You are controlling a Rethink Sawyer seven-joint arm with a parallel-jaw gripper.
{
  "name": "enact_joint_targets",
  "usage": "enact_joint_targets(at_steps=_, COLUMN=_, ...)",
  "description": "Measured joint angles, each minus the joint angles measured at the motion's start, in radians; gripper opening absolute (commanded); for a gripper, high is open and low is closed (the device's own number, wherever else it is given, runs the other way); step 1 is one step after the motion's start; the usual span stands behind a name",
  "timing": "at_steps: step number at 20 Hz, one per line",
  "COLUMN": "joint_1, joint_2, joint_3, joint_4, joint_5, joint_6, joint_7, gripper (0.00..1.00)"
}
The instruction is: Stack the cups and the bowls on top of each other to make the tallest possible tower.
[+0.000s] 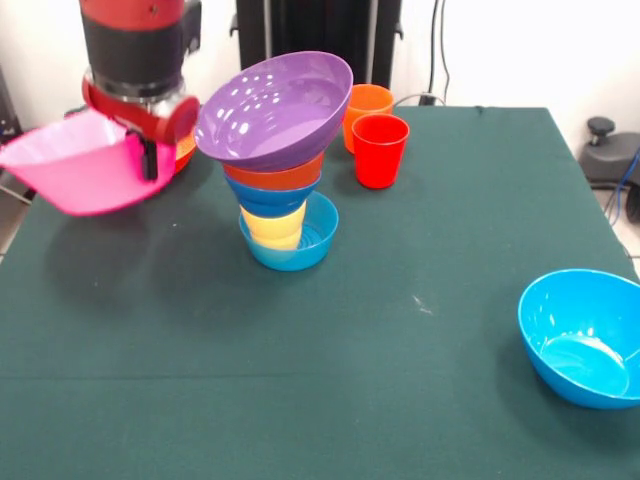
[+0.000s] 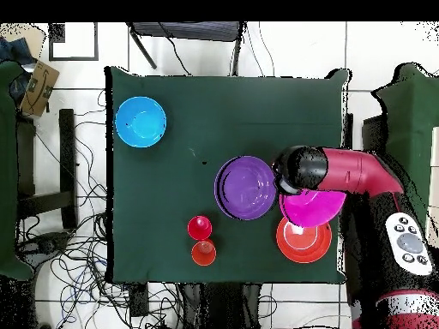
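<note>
My gripper is shut on the rim of the large pink bowl and holds it tilted above the table's left side; the bowl also shows in the overhead view. The large orange bowl lies just behind it, mostly hidden. The tower stands at the middle: a small blue bowl at the bottom, the yellow cup, a blue bowl, a small orange bowl, and the purple bowl tilted on top. The red cup and orange cup stand right of the tower.
The bright blue bowl sits alone near the table's right front edge, also seen in the overhead view. The arm reaches in beside the purple bowl. Cables lie on the floor around the table.
</note>
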Motion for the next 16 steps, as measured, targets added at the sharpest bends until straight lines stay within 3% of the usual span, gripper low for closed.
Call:
enact_joint_targets(at_steps=7, joint_1=0.023, joint_2=-0.072, joint_3=0.0, joint_4=0.0, joint_5=0.011, joint_6=0.112, joint_7=0.0, gripper=0.0)
enact_joint_targets(at_steps=16, joint_1=0.041, joint_2=-0.117, joint_3=0.005, joint_4=0.001, joint_5=0.043, joint_6=0.124, joint_7=0.0, gripper=0.0)
